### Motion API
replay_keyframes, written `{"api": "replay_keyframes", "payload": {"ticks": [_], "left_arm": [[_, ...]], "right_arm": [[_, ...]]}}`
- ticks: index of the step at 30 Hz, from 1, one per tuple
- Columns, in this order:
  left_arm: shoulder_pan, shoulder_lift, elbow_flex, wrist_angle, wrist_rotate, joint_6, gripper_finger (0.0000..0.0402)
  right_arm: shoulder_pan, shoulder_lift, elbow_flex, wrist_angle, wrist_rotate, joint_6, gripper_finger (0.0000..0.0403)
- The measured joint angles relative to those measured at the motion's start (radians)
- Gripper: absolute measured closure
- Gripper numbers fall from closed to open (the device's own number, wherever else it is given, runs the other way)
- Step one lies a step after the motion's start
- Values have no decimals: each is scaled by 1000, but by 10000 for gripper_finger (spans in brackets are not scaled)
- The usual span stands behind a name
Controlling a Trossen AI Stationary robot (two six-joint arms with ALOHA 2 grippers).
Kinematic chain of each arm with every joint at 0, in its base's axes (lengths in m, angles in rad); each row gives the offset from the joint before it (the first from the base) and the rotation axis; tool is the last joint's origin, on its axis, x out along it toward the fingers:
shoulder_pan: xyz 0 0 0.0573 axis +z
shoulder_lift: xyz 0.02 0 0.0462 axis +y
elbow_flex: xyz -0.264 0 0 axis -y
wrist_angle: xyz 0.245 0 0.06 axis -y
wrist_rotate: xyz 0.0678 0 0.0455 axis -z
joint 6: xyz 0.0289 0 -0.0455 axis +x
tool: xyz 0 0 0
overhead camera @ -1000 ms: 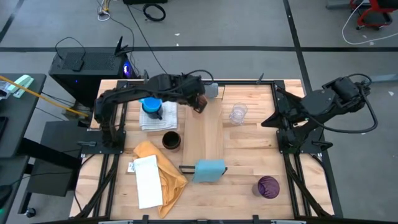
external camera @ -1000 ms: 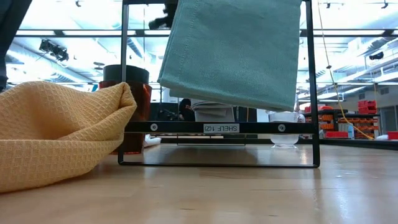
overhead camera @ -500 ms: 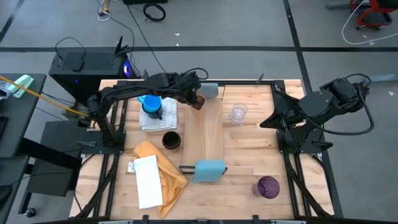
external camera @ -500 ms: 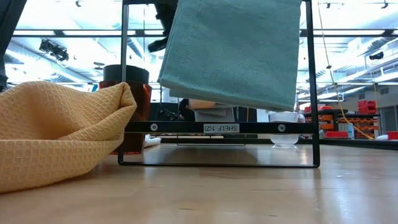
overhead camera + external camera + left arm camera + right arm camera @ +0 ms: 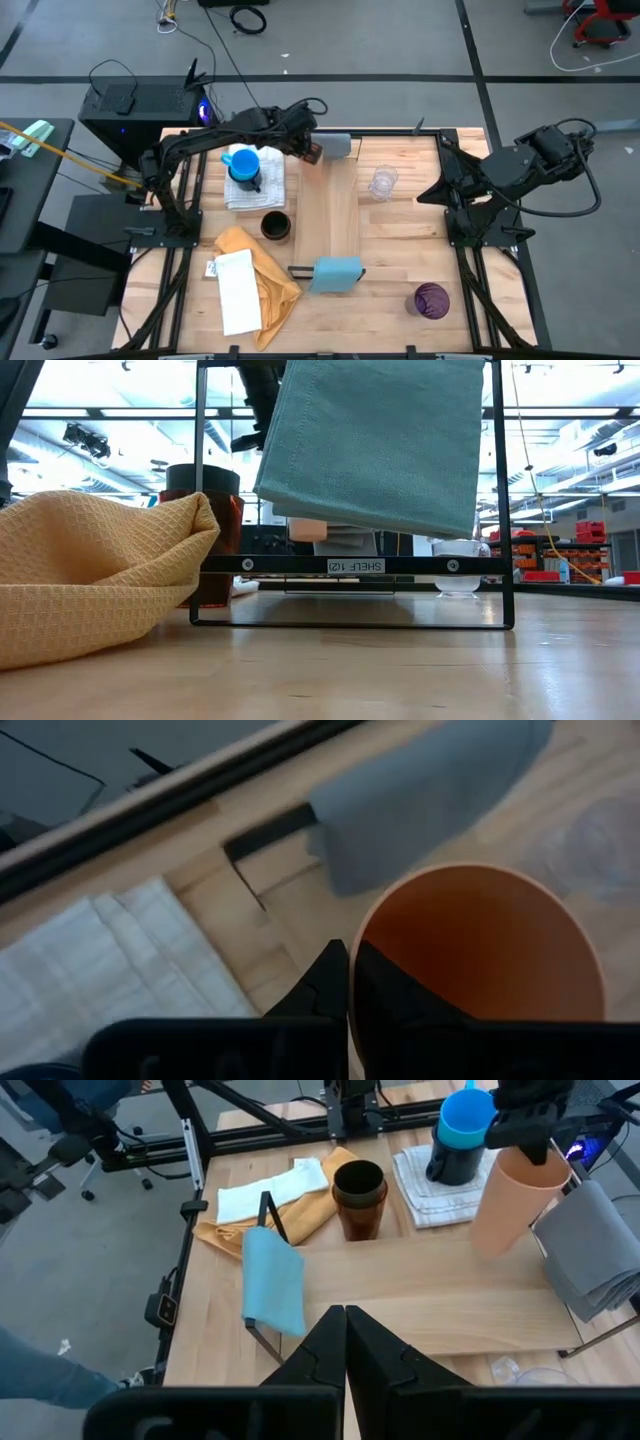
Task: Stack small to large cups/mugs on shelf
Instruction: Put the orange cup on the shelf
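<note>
My left gripper (image 5: 306, 148) is shut on an orange cup (image 5: 480, 950) at the far end of the pale wooden shelf (image 5: 338, 215), next to its grey cloth (image 5: 336, 146). The cup also shows in the right wrist view (image 5: 512, 1200). A bright blue mug sits in a navy mug (image 5: 243, 166) on a white towel. A dark amber cup (image 5: 276, 226) stands left of the shelf, a clear glass (image 5: 383, 183) right of it, and a purple cup (image 5: 432, 300) at the near right. My right gripper (image 5: 345, 1315) is shut and empty at the table's right. My left gripper holds the orange cup by its rim (image 5: 358, 945), one finger inside the cup and one outside. The fingers come from above, pointing down. The cup hangs below them, mouth up and slightly tilted (image 5: 512, 1200); I cannot tell whether its base touches anything.
A light blue cloth over a black frame marks the shelf's near end. A yellow cloth (image 5: 262, 275) and a white folded towel (image 5: 237, 292) lie at the near left. Black frame rails run along the table's left and right edges.
My left gripper has carried the orange cup toward the table's far edge and a little to the left, from over the shelf's far part to beside the grey cloth. It has stayed shut on the cup.
</note>
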Motion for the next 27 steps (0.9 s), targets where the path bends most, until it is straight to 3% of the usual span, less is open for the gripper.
{"api": "replay_keyframes", "payload": {"ticks": [9,19,27], "left_arm": [[-7,1,-1,20,-37,0,392],[-32,3,-146,155,-37,-47,392],[-24,3,-157,192,-47,-26,392]], "right_arm": [[0,0,0,6,14,-3,390],[0,0,0,6,13,0,390],[0,0,0,6,13,0,391]]}}
